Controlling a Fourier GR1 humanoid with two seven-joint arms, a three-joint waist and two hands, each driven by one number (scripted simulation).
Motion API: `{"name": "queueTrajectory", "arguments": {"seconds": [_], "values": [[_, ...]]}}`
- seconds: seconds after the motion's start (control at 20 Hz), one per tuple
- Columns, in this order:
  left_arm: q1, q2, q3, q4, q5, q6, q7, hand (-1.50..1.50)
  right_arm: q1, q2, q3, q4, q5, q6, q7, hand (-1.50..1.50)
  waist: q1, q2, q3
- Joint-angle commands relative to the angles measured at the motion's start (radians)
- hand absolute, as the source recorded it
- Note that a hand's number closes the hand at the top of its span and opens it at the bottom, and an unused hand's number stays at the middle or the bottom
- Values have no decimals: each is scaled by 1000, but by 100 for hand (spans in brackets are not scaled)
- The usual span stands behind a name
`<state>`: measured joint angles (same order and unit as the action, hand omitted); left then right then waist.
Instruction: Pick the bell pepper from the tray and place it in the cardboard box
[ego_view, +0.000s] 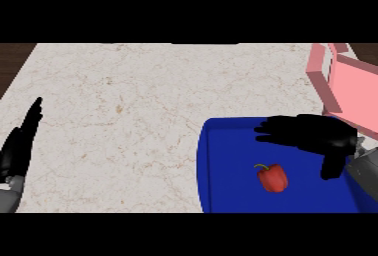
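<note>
Pepper lies on blue tray, untouched. Right hand hovers beyond it, fingers relaxed, holding nothing. Left hand rests open at counter edge. Pink box far right.

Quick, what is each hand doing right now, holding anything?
Left hand: open, resting at the left edge, holding nothing.
Right hand: open above the blue tray, not touching the bell pepper.
</note>
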<state>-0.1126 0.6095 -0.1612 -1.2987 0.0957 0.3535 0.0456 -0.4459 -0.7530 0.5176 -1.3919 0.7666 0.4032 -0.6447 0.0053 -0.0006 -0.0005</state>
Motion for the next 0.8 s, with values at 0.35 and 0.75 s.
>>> {"name": "queueTrajectory", "arguments": {"seconds": [0.35,0.75], "values": [[28,-90,42,-1,-104,-15,10,0,33,145,-25,-15,201,54,58,-150,-3,0,0],[54,-67,143,-25,-105,-96,-11,0,184,141,-61,-118,254,42,-11,-150,-5,-1,1]]}}
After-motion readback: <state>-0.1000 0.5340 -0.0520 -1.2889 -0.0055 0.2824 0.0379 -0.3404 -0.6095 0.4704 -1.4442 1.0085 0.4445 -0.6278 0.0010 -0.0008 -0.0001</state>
